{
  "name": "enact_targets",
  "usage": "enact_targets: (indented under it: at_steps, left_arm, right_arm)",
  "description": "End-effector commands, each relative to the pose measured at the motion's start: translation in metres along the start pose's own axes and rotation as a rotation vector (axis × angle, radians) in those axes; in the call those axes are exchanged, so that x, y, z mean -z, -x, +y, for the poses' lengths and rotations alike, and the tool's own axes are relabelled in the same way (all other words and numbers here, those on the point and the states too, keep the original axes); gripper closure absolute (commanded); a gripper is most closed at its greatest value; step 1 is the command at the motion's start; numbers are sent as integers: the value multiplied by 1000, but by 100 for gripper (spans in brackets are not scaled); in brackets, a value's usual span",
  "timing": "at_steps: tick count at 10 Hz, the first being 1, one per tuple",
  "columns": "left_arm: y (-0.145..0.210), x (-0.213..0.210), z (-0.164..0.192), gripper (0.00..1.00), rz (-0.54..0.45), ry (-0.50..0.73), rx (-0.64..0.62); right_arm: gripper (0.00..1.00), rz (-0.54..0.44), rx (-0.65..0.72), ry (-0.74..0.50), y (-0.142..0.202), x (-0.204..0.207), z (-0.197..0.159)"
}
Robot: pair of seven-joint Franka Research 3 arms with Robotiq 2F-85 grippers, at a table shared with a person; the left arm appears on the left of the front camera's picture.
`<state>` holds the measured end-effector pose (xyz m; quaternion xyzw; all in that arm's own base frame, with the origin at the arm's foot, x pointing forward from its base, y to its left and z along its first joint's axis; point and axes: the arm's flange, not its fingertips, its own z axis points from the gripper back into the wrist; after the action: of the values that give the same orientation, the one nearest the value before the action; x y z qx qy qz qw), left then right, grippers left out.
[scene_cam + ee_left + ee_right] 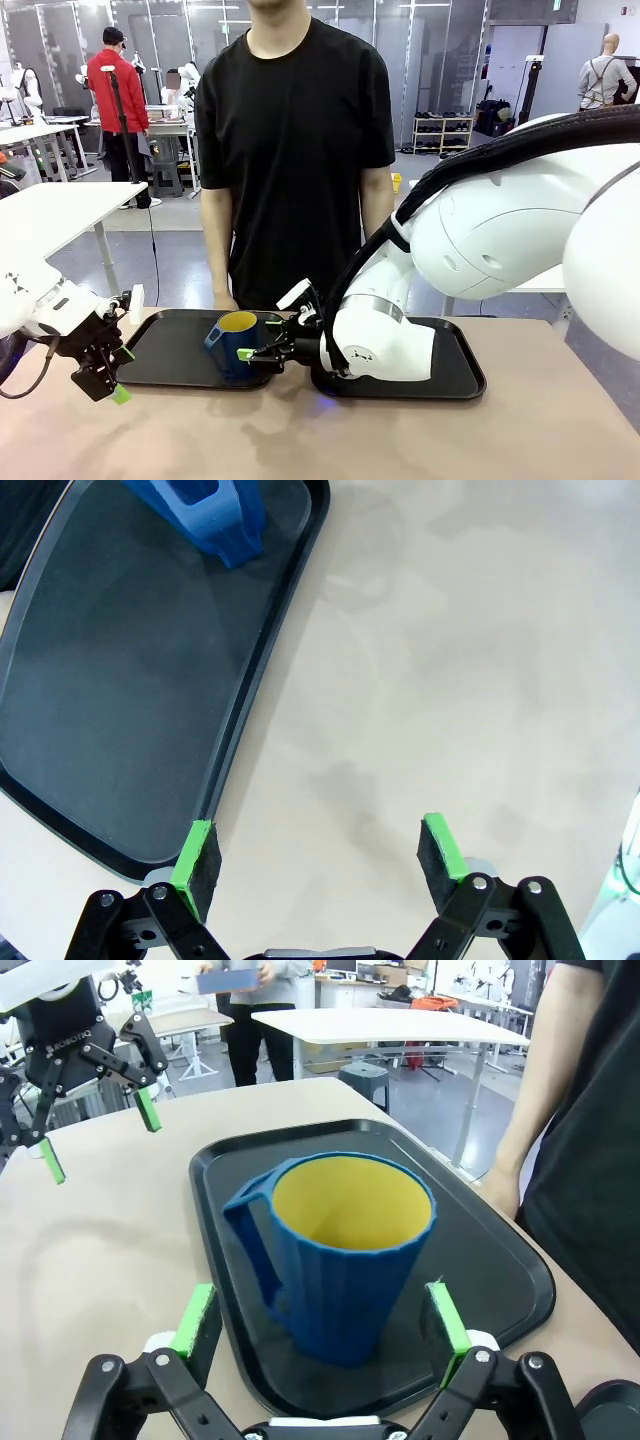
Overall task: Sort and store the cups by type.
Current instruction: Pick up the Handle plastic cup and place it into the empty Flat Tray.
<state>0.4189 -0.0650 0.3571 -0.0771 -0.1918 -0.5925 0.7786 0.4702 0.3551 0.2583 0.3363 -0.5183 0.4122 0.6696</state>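
- The blue mug stands upright on the left tray, yellow inside facing up, its long axis vertical.
- The right gripper is released, and the mug lies straight ahead between its green pads; I cannot tell if they touch its wall.
- The handle points to the side of the left pad in the right wrist view.
- The left gripper is also released and holds nothing; it hangs over the bench beside the tray's near corner, well apart from the mug.
- So the right arm is the nearer one.
- In the front view the gripper partly covers the mug; its base is hard to make out.
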Motion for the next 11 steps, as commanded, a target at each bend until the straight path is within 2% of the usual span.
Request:
enact_targets:
  at_steps: [1,7,9,11]
  left_arm:
    - [3,1,-4,0,12,-16,1]
    - [3,1,-4,0,12,-16,1]
    - [3,1,-4,0,12,-16,1]
    - [3,1,-4,0,12,-16,1]
  right_arm:
    - [0,15,-20,8,14,1,39]
    - [0,129,-14,47,10,-31,85]
    - [0,248,-44,21,-2,-59,107]
    - [0,371,-85,-8,-24,-110,123]
